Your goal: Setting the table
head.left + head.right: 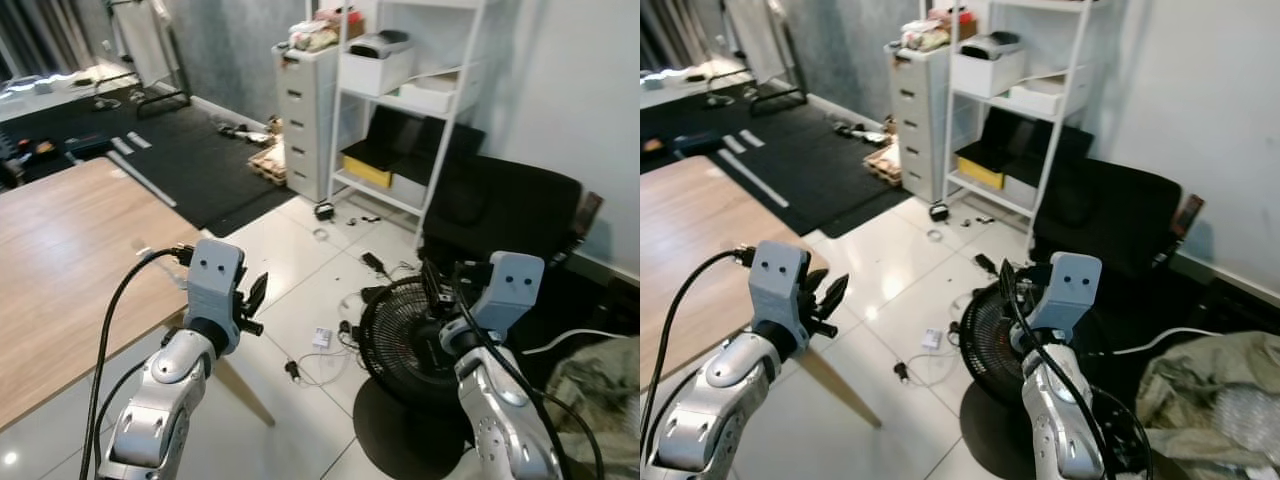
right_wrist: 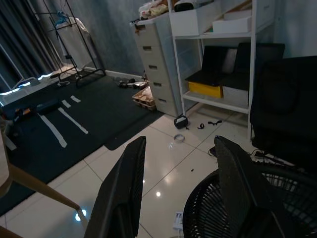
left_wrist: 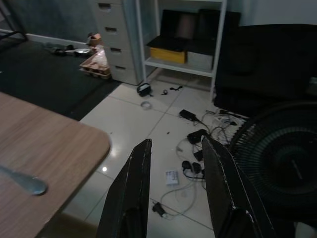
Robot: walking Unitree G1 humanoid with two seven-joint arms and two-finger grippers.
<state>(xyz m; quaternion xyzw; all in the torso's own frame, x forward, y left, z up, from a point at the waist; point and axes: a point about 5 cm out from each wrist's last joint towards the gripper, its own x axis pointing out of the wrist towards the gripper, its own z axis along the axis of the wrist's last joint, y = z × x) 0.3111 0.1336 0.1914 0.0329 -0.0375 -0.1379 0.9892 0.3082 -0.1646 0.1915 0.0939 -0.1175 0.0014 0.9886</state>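
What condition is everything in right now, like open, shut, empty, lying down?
Left tool: open, empty, raised past the table corner.
Right tool: open, empty, above the fan.
Wooden table: nearly bare.
Spoon: lying flat on the table near its corner.
Floor fan: standing on the tiles; whether it is running is not clear.
Drawer unit: drawers shut.
Cables: loose on the floor.

We see a glossy white tiled floor [image 1: 290,260] strewn with cables, and a dark mat [image 1: 150,150] beyond it. A grey drawer unit [image 1: 305,120] stands beside a white shelving rack [image 1: 400,100] holding boxes, against a pale wall [image 1: 570,90]. A black floor fan [image 1: 405,345] sits near a black chair [image 1: 500,210]. A wooden table [image 1: 70,260] fills the left.
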